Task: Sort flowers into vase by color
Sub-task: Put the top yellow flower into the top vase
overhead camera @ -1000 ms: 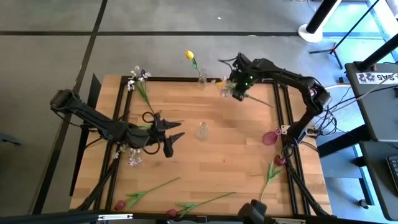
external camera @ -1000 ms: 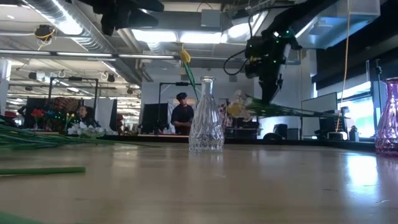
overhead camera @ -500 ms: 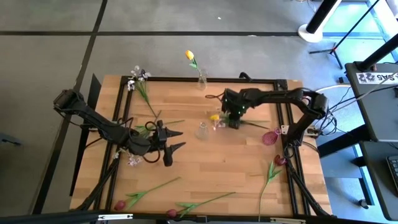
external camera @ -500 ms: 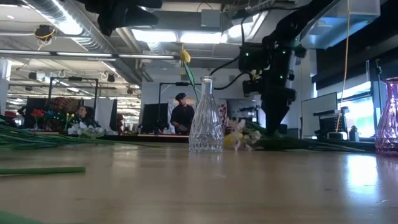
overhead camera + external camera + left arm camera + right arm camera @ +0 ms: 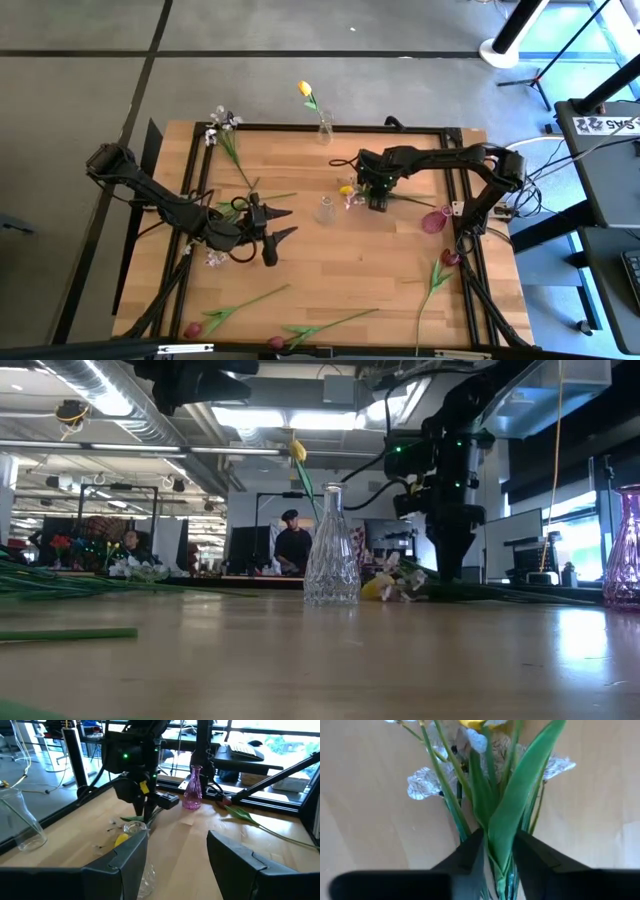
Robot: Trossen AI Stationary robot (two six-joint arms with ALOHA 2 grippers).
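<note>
At the far left corner of the slatted wooden table point(image 5: 330, 250), a spray of small white blossoms point(image 5: 222, 124) lies flat with its thin green stem running toward the middle. Just right of it, the left gripper point(image 5: 280, 223) hovers high over the left half of the boards, its two dark pointed fingers spread apart and holding nothing; another pale blossom spray point(image 5: 214, 258) lies under the arm. Along the near edge lie two dark red tulips point(image 5: 192, 329) with long leafy stems.

In the middle stands a small clear glass vase point(image 5: 325, 210), ribbed and bottle-shaped with a narrow neck. At the far edge a second clear vase point(image 5: 324, 124) holds one yellow tulip point(image 5: 305, 89), upright.

Just right of the middle vase, the right gripper point(image 5: 377, 199) is pressed down to the tabletop, its fingers closing around a bundle of green stems and a broad leaf. The bundle's heads, a yellow tulip point(image 5: 345, 188) and papery white blossoms point(image 5: 404, 580), rest on the wood beside the middle vase.

Farther right, a pink tinted glass vase point(image 5: 434, 221) stands near the black metal frame point(image 5: 462, 180), and another red tulip point(image 5: 449, 258) lies by the right edge.
</note>
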